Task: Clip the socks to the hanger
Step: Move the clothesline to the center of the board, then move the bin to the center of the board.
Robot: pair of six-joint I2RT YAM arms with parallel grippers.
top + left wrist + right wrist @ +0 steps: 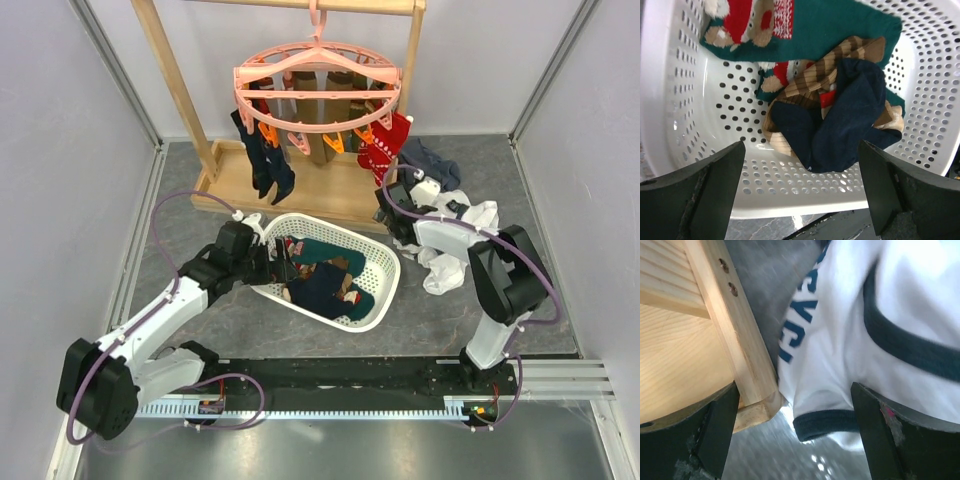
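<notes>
The pink ring hanger [318, 80] hangs from the wooden rack. Navy socks [268, 160], brown ones [322, 140] and a red patterned sock [385, 145] are clipped to it. More socks lie in the white basket [392, 262]: a dark teal one [830, 30], a brown-striped one [810, 82] and a navy one [840, 120]. My left gripper [802, 190] is open and empty over the basket's left rim [272, 262], just short of the navy sock. My right gripper [795, 435] is open and empty, low by the rack's right foot [388, 215].
A pile of white and grey garments [450, 230] lies right of the basket. A white garment with navy trim [850, 340] lies against the wooden rack base [715, 340], between my right fingers. Grey walls enclose the table on both sides.
</notes>
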